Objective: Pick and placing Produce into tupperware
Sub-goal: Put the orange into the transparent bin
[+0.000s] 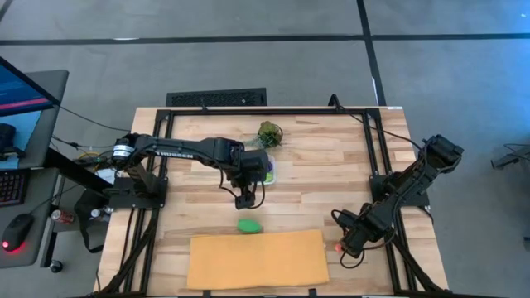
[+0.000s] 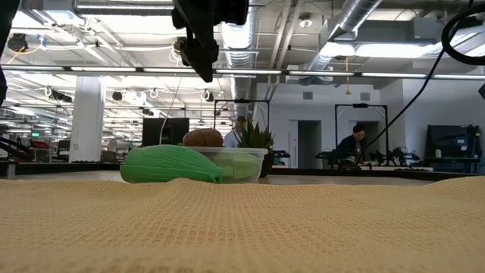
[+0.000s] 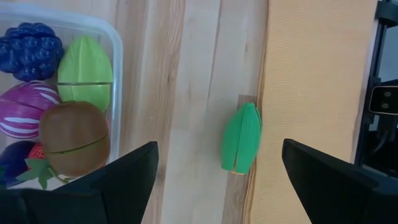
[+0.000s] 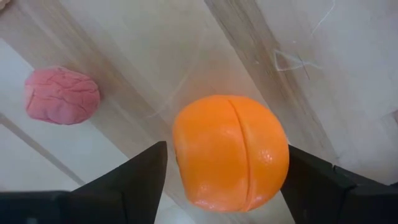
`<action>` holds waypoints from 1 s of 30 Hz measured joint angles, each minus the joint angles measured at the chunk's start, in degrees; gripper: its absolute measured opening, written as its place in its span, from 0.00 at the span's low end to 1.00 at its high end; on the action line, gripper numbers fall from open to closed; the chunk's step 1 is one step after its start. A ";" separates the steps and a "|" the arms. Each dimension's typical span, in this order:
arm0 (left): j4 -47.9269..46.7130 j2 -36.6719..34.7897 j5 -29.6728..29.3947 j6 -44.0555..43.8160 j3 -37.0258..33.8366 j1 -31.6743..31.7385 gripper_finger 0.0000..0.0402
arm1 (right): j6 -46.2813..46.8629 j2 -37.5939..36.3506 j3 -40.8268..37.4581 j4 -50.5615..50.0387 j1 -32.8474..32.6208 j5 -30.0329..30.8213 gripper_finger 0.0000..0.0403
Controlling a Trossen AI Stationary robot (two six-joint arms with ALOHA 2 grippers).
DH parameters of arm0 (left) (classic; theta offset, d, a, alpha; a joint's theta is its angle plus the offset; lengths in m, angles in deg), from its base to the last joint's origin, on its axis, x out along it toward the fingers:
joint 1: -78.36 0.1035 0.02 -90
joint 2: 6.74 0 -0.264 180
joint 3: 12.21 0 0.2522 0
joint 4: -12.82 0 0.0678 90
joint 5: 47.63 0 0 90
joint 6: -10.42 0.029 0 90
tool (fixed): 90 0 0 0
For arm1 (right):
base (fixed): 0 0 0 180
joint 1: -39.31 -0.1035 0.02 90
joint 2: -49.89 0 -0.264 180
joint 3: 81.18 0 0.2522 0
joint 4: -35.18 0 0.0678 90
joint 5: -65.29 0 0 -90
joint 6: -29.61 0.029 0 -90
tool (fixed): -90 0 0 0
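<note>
Left claw (image 1: pixel 243 201): I am holding it spread wide and empty above the tabletop (image 1: pixel 331 157), between the tupperware (image 1: pixel 267 172) and the green piece (image 1: pixel 249 224).
Right claw (image 4: pixel 224 186): I am straddling the orange piece (image 4: pixel 231 152) with it just right of the tan sheet. The fingers (image 4: pixel 134 174) are flanking the fruit; I cannot tell whether they are already gripping it.
Tupperware contents: I am seeing a brown piece (image 3: pixel 73 137), a light green piece (image 3: pixel 85 71), a blue piece (image 3: pixel 30 50) and a purple piece (image 3: pixel 25 109) inside it.
Risk, orange piece: round and smooth; an off-centre squeeze could be rolling it out of the fingers.
Risk, pink piece (image 4: pixel 61 95): lying near the orange; a sideways nudge could be pushing it away.
Risk, green piece: touching the tan sheet (image 1: pixel 257 258); a low approach could be snagging the sheet.
Risk, tupperware: already looking crowded; a high drop could be bouncing pieces out.
</note>
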 joint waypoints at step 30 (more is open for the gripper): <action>-0.02 0.00 -0.57 0.20 0.00 0.00 0.83 | 0.98 -0.07 0.10 1.44 -0.02 0.04 0.52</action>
